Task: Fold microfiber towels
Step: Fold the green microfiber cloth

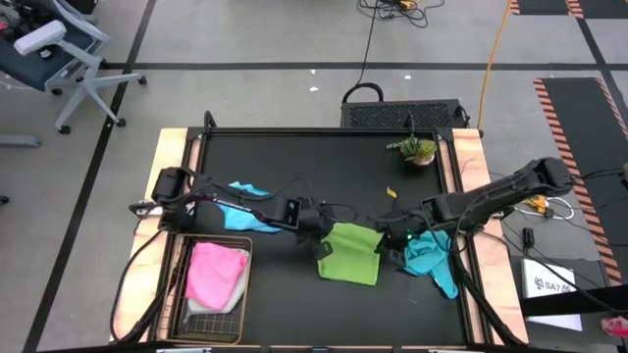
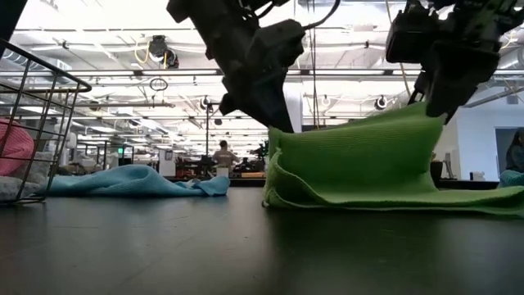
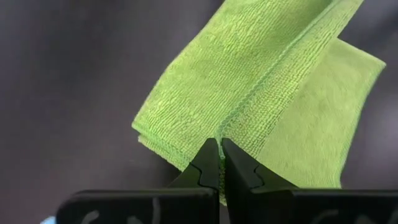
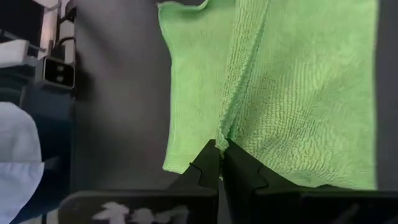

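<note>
- Overhead, high view: left claw (image 1: 316, 224) and right claw (image 1: 392, 235) each pinch an edge of the green towel (image 1: 350, 255) at mid-bench (image 1: 294, 157); uneven travel would skew the fold.
- Low view: the held edge is raised and the lower layers rest on the bench; a snag could drag them.
- Wrist views: both claws are closed on thin hems; either could slip free.

- Green towel (image 3: 249, 93): cut off by both wrist views' edges; the pinched hem disappears between the fingers.
- Pink towel (image 2: 15, 147): only a sliver shows at the low view's edge.
- Person (image 2: 223, 156): too small and blurred to tell.
</note>
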